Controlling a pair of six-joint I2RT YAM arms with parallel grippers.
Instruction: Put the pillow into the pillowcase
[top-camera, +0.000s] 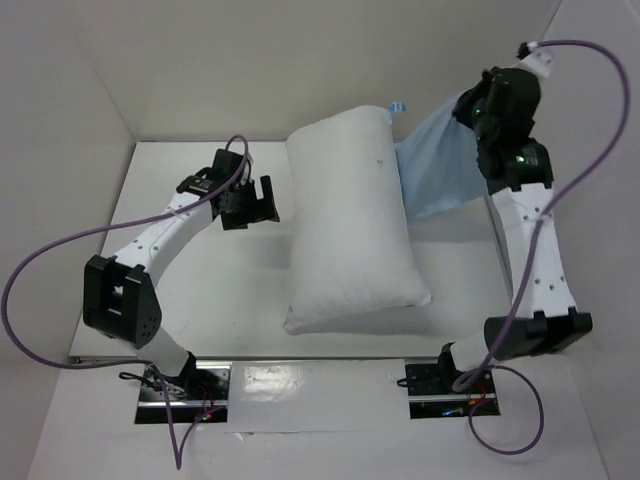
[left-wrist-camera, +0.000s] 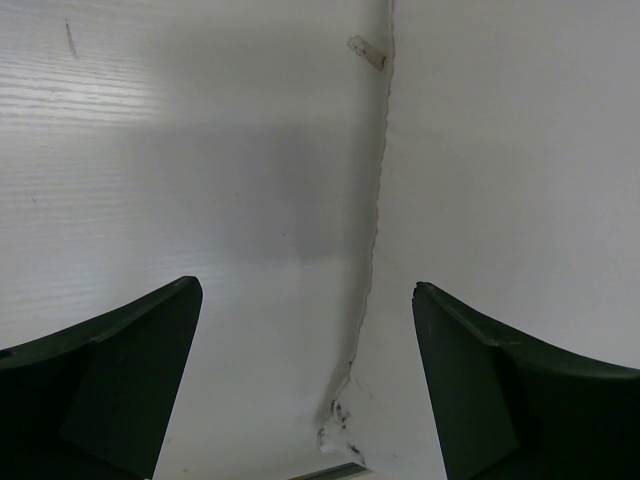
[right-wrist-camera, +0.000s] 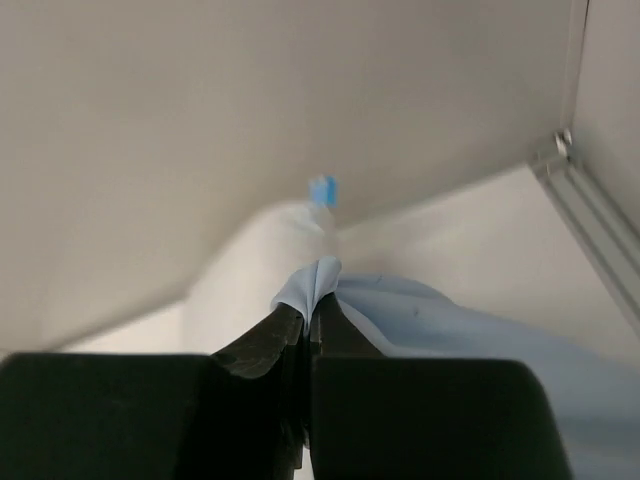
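So at this point the pillow (top-camera: 350, 225) was lying flat in the middle of the desk (top-camera: 230, 290), long side running away from the arm bases, with its little blue tag (top-camera: 398, 107) at the far end. The pillowcase (top-camera: 435, 170) sat just right of the pillow's far half, touching or partly tucked under that edge (couldn't really tell which). It wasn't lying limp either: the right end effector (right-wrist-camera: 312, 310) was pinched fully closed on a fold of the blue cloth and held it up off the desk, so the fabric hung stretched down toward the pillow. My guess is that lift was meant to find or open the mouth of the sack, but I couldn't see an opening from any view. The left end effector (top-camera: 255, 200) was spread wide with nothing in it, hovering left of the pillow's far half; its wrist view only showed bare desk and the pillow's edge. Probably parked there so it could grab either the pillow or the other side of the case. None of the pillow was inside yet, so the job looked barely started.
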